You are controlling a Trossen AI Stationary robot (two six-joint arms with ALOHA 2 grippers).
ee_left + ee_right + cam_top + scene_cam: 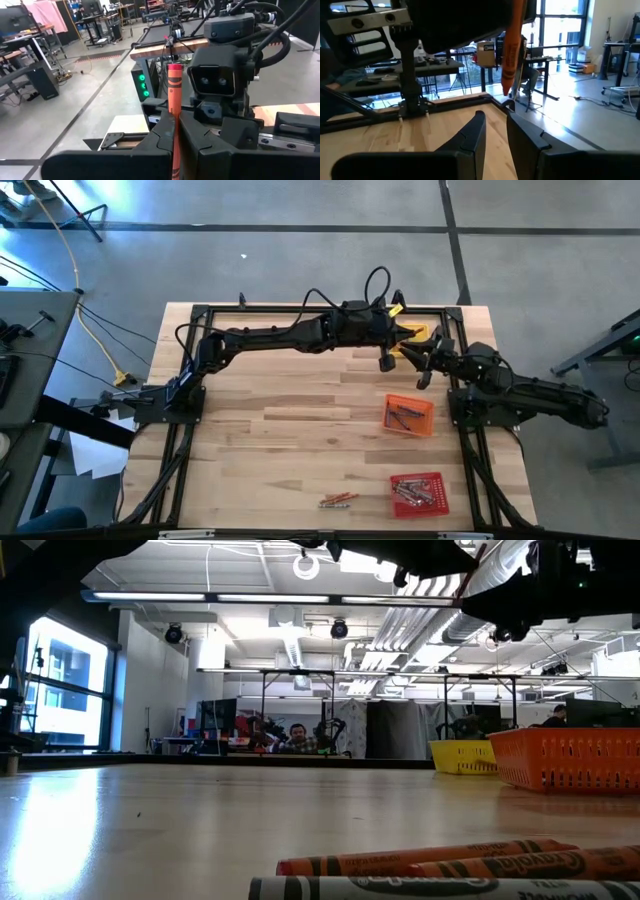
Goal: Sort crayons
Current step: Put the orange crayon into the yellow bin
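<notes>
We see the left pincer [385,363] clamped on a slim orange-red wax crayon [174,107], holding it upright over the far right part of the pale wooden plank worktop [290,440], close to the right pincer [428,370]. The right pincer's fingers [472,135] stand a little apart with nothing between them, and in its wrist view the crayon's tip hangs just above them.

Our worry is a handover gone wrong: the stick is thin and gripped low on its length, so a slight misalignment as the second pincer closes could tilt it or knock it free, and it would roll off across the planks.

Beneath and beside the arms sit a yellow square mesh tray [415,337], an orange square mesh tray [410,416] and a red square mesh tray [417,492], the latter two already holding crayons. A few loose crayons [338,500] lie near the front edge. Beyond stretches a grey-floored workshop with desks, monitors and seated people.
</notes>
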